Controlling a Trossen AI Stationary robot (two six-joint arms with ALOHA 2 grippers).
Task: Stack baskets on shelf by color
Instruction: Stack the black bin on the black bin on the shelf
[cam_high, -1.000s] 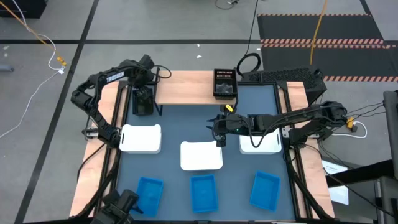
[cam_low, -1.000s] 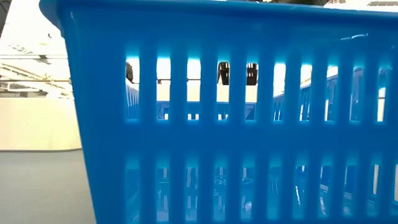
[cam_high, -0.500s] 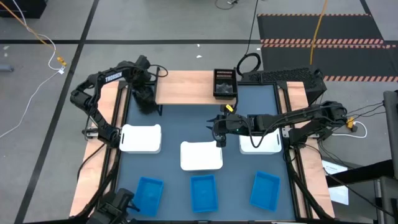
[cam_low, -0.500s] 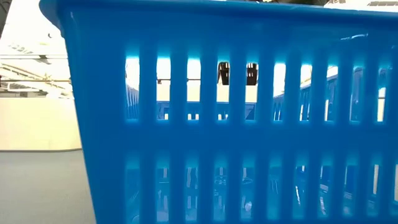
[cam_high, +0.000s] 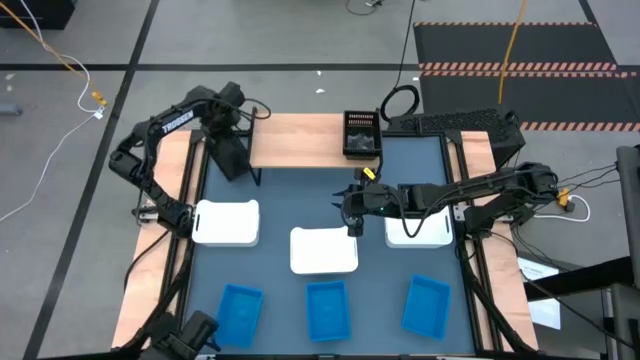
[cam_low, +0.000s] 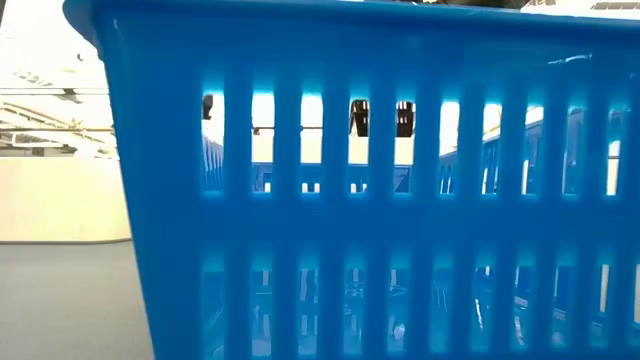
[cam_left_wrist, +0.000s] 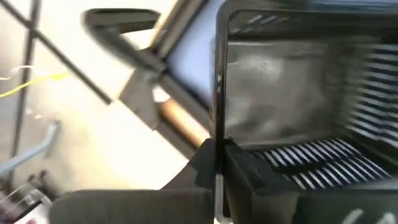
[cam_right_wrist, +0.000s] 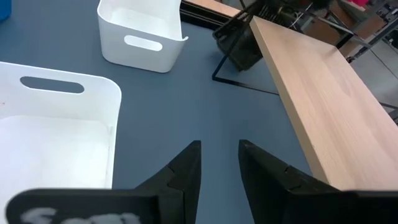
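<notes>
My left gripper (cam_high: 232, 135) is shut on a black slotted basket (cam_high: 228, 156) at the left end of the light-wood shelf (cam_high: 310, 140), over the table's far left. The basket is tilted. Another black basket (cam_high: 362, 133) stands on the shelf's right part. Three white baskets (cam_high: 226, 222) (cam_high: 324, 250) (cam_high: 418, 230) stand in the table's middle row. Three blue baskets (cam_high: 240, 312) (cam_high: 328, 308) (cam_high: 427, 305) stand near the front edge. My right gripper (cam_high: 352, 215) hovers part open between the middle white basket and the shelf, holding nothing. My left gripper pinches the black basket's side wall at its rim (cam_left_wrist: 217, 134), one finger (cam_left_wrist: 205, 165) outside the wall and one finger (cam_left_wrist: 242, 168) inside the basket. The basket hangs tilted in the hold; whether its bottom still touches the table I cannot tell.
In the low view the middle blue basket (cam_low: 380, 200) fills the picture. In the right wrist view, bare tabletop lies ahead of my right gripper (cam_right_wrist: 219, 158), with the shelf's edge (cam_right_wrist: 323, 93) beyond. The shelf's black legs (cam_high: 258, 175) stand beside the held basket.
The black basket at the shelf's left end stood upright a second ago. It now hangs tipped from my left gripper, which has drawn a little up and toward the table's far edge with it. My right arm has kept still.
</notes>
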